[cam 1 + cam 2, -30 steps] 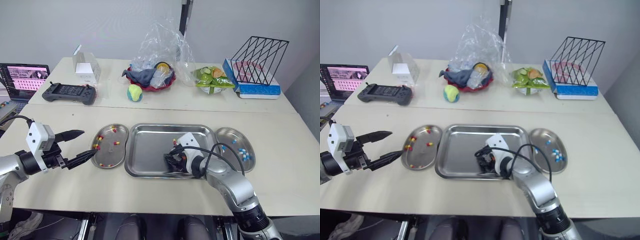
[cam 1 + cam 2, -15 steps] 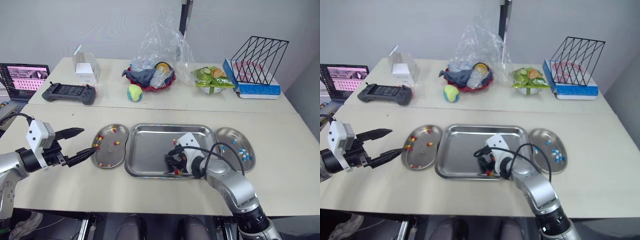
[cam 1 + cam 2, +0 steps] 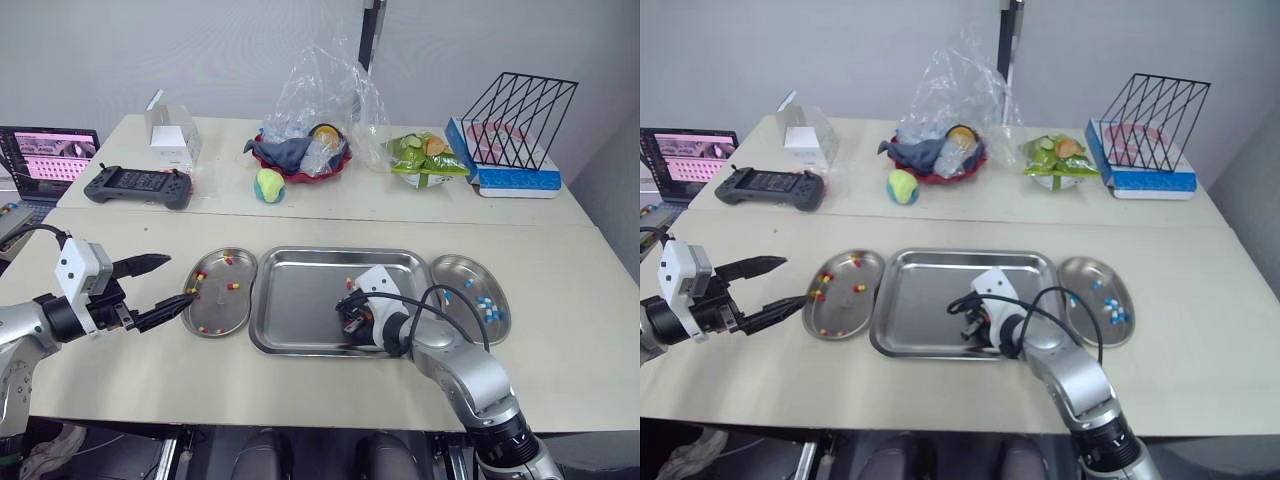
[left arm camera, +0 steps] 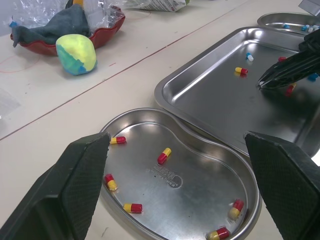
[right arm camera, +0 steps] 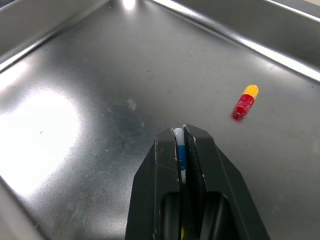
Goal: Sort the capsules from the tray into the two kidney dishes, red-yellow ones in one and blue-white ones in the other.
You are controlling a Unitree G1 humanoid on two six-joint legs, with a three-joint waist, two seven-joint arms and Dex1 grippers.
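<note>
The right gripper (image 5: 181, 133) is still low at the floor of the tray (image 3: 300, 268), near the tray's front rim, and it now pinches a blue-white capsule (image 5: 180, 150) between its closed fingers. The left arm has hardly shifted.

A red-yellow capsule (image 5: 246, 100) lies loose on the tray floor just beside the gripper. Toward the tray's far rim at least two more lie apart from it, one blue-white and one red-yellow (the left wrist view shows them best).

The left kidney dish (image 3: 218, 306), touching the tray's left side, holds a scatter of red-yellow capsules. The right kidney dish (image 3: 462, 262), against the tray's right side, holds several blue-white ones. So the sorting looks mostly done, with a handful of capsules left.

The left gripper (image 3: 180, 281) hovers with its fingers spread wide and empty, on the far side of the left dish from the tray.

The held capsule belongs in the dish at the tray's right.
</note>
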